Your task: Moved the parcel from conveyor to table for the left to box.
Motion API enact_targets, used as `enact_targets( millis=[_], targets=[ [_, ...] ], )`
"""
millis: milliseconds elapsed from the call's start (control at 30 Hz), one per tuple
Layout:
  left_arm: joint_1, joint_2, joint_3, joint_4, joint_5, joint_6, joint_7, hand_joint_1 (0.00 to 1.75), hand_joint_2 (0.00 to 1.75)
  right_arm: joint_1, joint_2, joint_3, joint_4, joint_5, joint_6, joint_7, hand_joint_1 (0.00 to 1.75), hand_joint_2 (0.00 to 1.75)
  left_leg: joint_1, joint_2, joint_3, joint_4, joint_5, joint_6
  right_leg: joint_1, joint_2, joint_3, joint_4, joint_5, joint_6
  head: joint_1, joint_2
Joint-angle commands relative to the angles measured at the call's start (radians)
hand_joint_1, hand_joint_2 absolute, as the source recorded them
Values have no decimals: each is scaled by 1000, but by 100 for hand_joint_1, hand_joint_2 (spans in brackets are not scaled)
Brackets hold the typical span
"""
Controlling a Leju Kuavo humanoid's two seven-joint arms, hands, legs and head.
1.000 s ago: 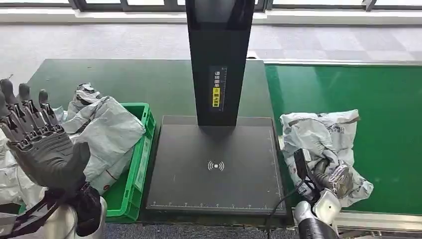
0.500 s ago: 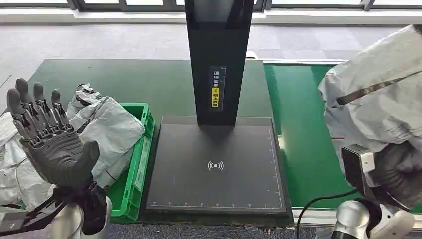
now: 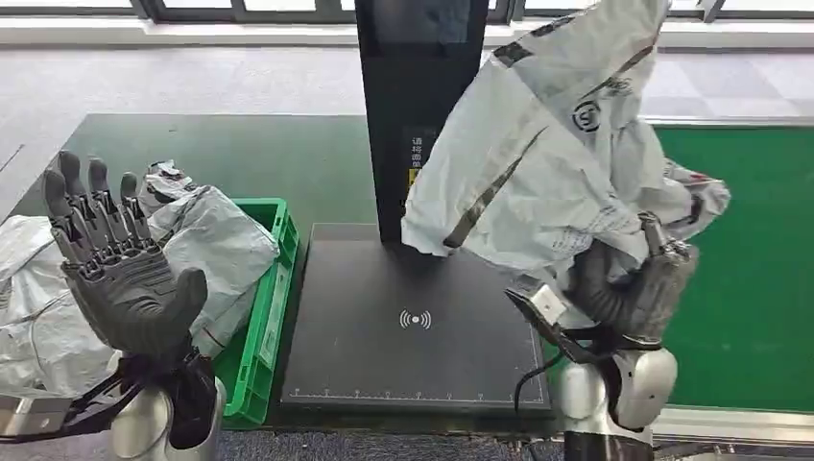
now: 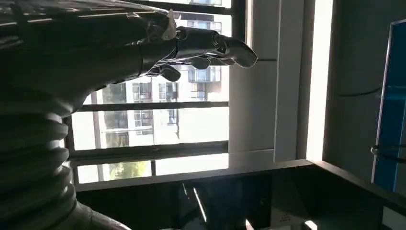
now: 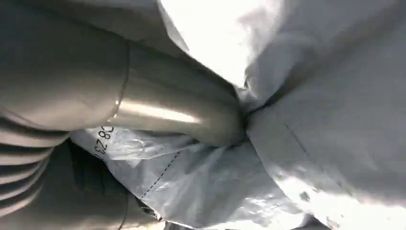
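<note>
Your right hand (image 3: 634,298) grips the crumpled grey plastic parcel (image 3: 557,163) aloft; lower it gently onto the black scanner plate (image 3: 384,355), within reach of the empty, spread-fingered left hand (image 3: 125,279).

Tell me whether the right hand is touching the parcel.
Touching. In the head view the right hand grips the grey parcel from below, holding it up over the black pad; in the right wrist view its thumb presses into the bag.

Crumpled grey parcel (image 3: 557,154) held aloft above the black scanner plate (image 3: 384,355).
</note>
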Motion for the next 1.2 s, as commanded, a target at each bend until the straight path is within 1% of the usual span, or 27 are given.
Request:
enact_targets(
  millis=[33, 167, 233, 267, 367, 400, 467, 600, 633, 667, 700, 733, 800, 900, 933, 1033, 1100, 1200],
  targets=[
    [-34, 9, -11, 50, 4, -2, 2, 0, 175, 7, 44, 98, 273, 39, 0, 17, 175, 175, 1, 0, 4, -2, 0, -1, 1, 0, 4, -3, 0, 0, 0, 0],
    [-34, 9, -11, 50, 4, -2, 2, 0, 175, 7, 44, 98, 273, 39, 0, 17, 175, 175, 1, -1, 2, -1, -1, -1, 1, -1, 3, -2, 0, 0, 0, 0],
    [-35, 10, -10, 50, 4, -4, 2, 0, 175, 10, 42, 99, 272, 62, 0, 19, 175, 175, 1, -1, 5, -3, -1, -1, 1, -1, 5, -3, 0, 0, 0, 0],
    [-37, 10, -9, 53, 6, -10, 2, 0, 175, 7, 35, 127, 339, 89, 0, 23, 175, 175, 0, -2, 3, -2, 0, -1, 0, -2, 3, -2, -1, 0, 0, 0],
    [-41, 10, -7, 59, 9, -14, 2, 0, 175, -9, 29, 155, 416, 124, 0, 56, 175, 175, 1, -1, 5, -3, 0, -1, 1, -1, 5, -4, 0, 0, 0, 0],
    [-41, 8, -6, 60, 8, -17, 2, 0, 175, -18, 26, 161, 437, 134, 0, 69, 175, 175, 1, 0, 3, -2, -1, -1, 1, 0, 3, -2, 0, 0, 0, 0],
    [-39, 8, -6, 62, 8, -19, 2, 0, 175, -16, 25, 166, 449, 134, 3, 72, 175, 175, 1, 0, 5, -4, 0, -1, 1, 0, 5, -4, 0, 0, 0, 0],
    [-40, 5, -3, 68, 8, -28, 2, 0, 175, -33, 10, 187, 486, 120, 31, 95, 175, 175, 1, -1, 3, -2, 0, -1, 1, -1, 3, -3, 0, 0, 0, 0],
    [-42, 4, -4, 70, 4, -30, 2, 0, 175, -37, 2, 197, 497, 115, 49, 107, 14, 175, 1, -1, 4, -4, 0, -1, 1, -2, 4, -4, 0, 0, 0, 0],
    [-43, 4, -4, 70, 4, -30, 2, 0, 175, -38, 0, 198, 499, 116, 51, 111, 0, 175, 1, -1, 3, -2, -1, -1, 1, -1, 3, -3, 0, 0, 0, 0],
    [-43, 4, -4, 72, 2, -29, 2, 0, 175, -35, -1, 200, 491, 126, 17, 134, 0, 175, 1, -1, 4, -3, 0, -1, 1, -1, 5, -4, 0, 0, 0, 0],
    [-42, 3, -4, 72, 0, -26, 2, 0, 175, -33, -1, 201, 487, 95, 8, 131, 0, 175, 0, -1, 2, -2, 0, -1, 1, -1, 3, -2, 0, 0, 0, 0],
    [-40, 3, -4, 71, 0, -23, 2, 0, 175, -29, -9, 203, 469, 80, 0, 128, 0, 175, 0, -2, 2, -2, 0, -1, 0, -2, 2, -2, -1, 0, 0, 0],
    [-34, 3, -6, 61, 2, -21, 2, 0, 175, -18, -17, 203, 402, 19, 0, 105, 0, 175, 0, -3, 2, -2, 0, -1, 0, -3, 3, -2, -1, 0, 0, 0],
    [-33, 2, -7, 60, 2, -22, 2, 0, 175, -14, -17, 203, 382, 0, 0, 95, 0, 0, 0, -2, 1, -1, -1, 0, 0, -2, 1, -1, -1, 0, 0, 0],
    [-33, 1, -6, 65, 4, -24, 2, 0, 175, 16, -16, 194, 298, -39, 0, 53, 0, 0, 0, -3, 1, -1, 0, -1, 0, -3, 2, -1, -1, 0, 0, 0],
    [-36, 0, -5, 67, 4, -23, 2, 0, 175, 40, -4, 182, 242, -68, 0, 7, 0, 0, 0, -4, 1, -1, 0, -1, 0, -4, 2, -2, -1, 0, 0, 0],
    [-36, 1, -8, 67, -1, -18, 2, 0, 175, 52, 14, 164, 212, -91, 0, -36, 0, 0, 0, -3, 0, -1, 0, -1, 0, -3, 1, -1, -1, 0, 0, 0]
  ],
)
